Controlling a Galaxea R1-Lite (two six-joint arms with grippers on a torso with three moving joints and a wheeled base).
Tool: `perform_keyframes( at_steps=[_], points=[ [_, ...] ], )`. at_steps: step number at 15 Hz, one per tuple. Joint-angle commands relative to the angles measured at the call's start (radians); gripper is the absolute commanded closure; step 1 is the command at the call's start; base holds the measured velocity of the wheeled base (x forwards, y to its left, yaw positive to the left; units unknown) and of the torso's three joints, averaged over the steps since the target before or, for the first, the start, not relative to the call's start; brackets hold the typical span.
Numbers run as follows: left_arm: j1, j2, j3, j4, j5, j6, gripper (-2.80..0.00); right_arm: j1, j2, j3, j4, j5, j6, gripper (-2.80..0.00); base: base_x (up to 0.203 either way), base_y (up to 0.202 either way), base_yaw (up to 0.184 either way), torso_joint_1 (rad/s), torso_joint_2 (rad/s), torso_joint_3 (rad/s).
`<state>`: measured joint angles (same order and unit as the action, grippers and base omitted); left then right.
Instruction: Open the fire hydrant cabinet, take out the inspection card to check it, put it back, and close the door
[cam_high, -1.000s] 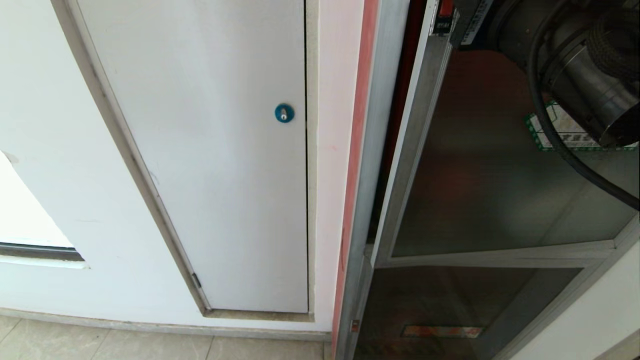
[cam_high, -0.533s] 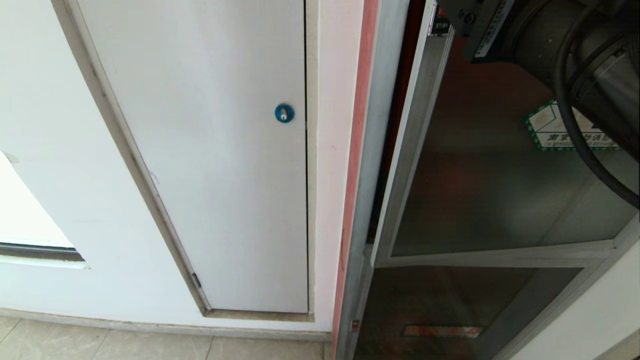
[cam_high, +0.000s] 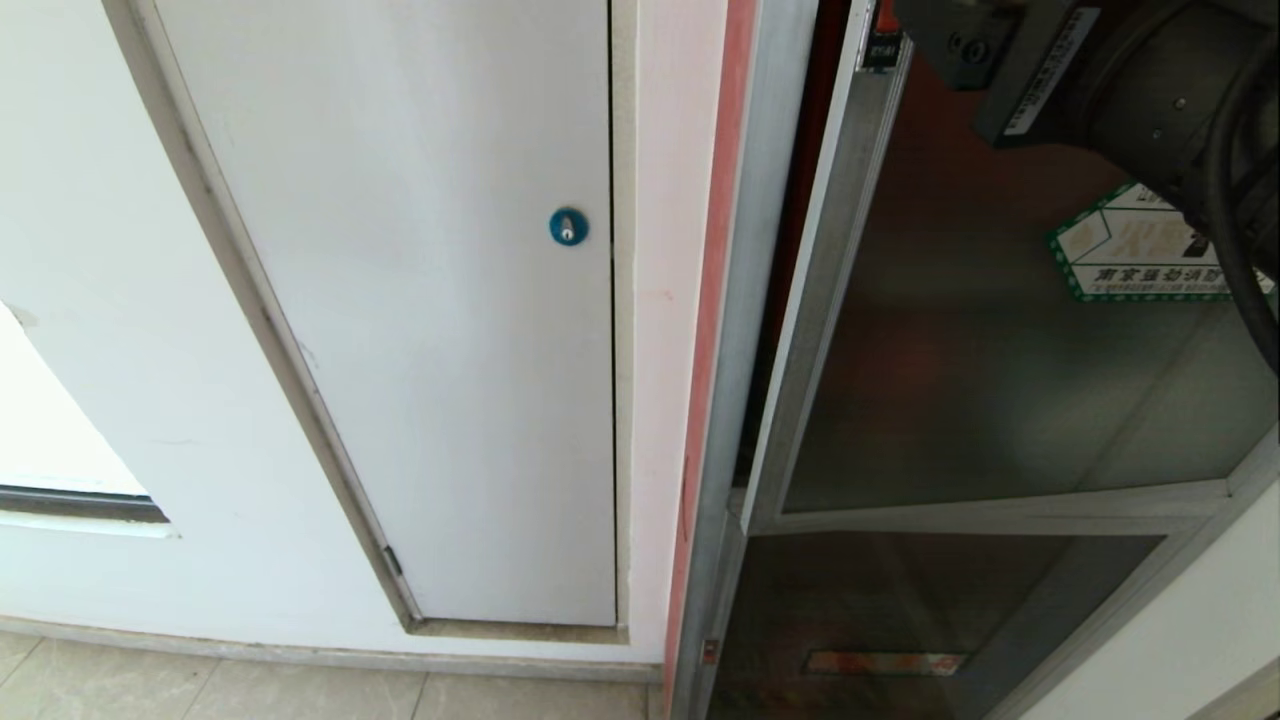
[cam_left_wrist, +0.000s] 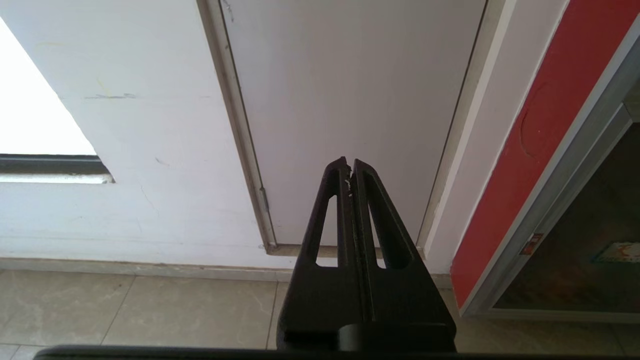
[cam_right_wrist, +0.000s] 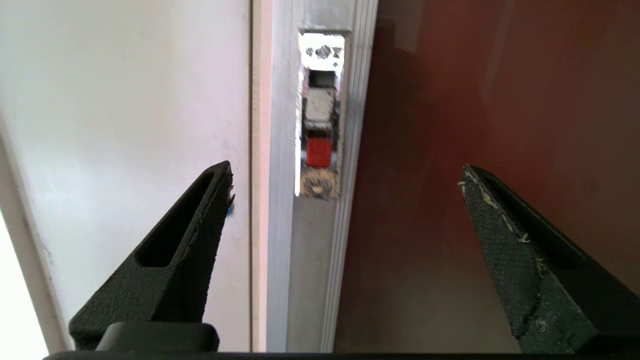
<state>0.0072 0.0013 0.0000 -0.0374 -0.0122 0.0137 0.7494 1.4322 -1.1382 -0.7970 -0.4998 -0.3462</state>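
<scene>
- Upper right of the head view, the right hand (cam_right_wrist: 345, 175) is spread wide before the door (cam_high: 990, 400) and its red latch (cam_right_wrist: 319, 151), holding nothing.
- Low by the white panel (cam_left_wrist: 350, 100), the left hand (cam_left_wrist: 349, 167) is pressed together.

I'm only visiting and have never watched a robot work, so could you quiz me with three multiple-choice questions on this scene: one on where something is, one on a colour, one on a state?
1. Where is the green-bordered sticker?
A. on the white panel
B. on the dark glass door
C. on the floor tiles

2. What colour is the white panel's round lock?
A. blue
B. yellow
C. black

3. How do the right end effector's fingers stand?
A. shut together
B. clamped on a card
C. spread wide, holding nothing

Answers:
1 B: the sticker sits on the door glass.
2 A: the lock on the white panel is blue.
3 C: the right end effector shows a wide gap facing the red latch.
</scene>
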Motion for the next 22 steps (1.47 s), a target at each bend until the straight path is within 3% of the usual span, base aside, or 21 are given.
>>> perform_keyframes(
  at_steps=[1,6,11,15,19,22],
  points=[
    [0.000,0.000,0.014,-0.001,0.000,0.000,0.00,0.002,-0.036,0.029,-0.005,-0.006,-0.002,0.00,0.000,0.000,0.000,0.000,0.00,0.000],
    [0.000,0.000,0.014,-0.001,0.000,0.000,0.00,0.004,-0.143,0.099,0.007,-0.041,-0.002,0.00,0.000,0.000,0.000,0.000,0.00,0.000],
    [0.000,0.000,0.014,-0.001,0.000,0.000,0.00,-0.017,-0.272,0.161,0.113,-0.080,-0.001,0.00,0.000,0.000,0.000,0.000,0.00,0.000],
    [0.000,0.000,0.014,-0.001,0.000,0.000,0.00,-0.166,-0.401,0.211,0.135,-0.090,-0.001,0.00,0.000,0.000,0.000,0.000,0.00,0.000],
    [0.000,0.000,0.014,-0.001,0.000,0.000,0.00,-0.325,-0.581,0.221,0.290,-0.116,0.005,0.00,0.000,0.000,0.000,0.000,0.00,0.000],
    [0.000,0.000,0.014,-0.001,0.000,0.000,0.00,-0.522,-0.713,0.223,0.429,-0.163,0.012,0.00,0.000,0.000,0.000,0.000,0.00,0.000]
  ],
)
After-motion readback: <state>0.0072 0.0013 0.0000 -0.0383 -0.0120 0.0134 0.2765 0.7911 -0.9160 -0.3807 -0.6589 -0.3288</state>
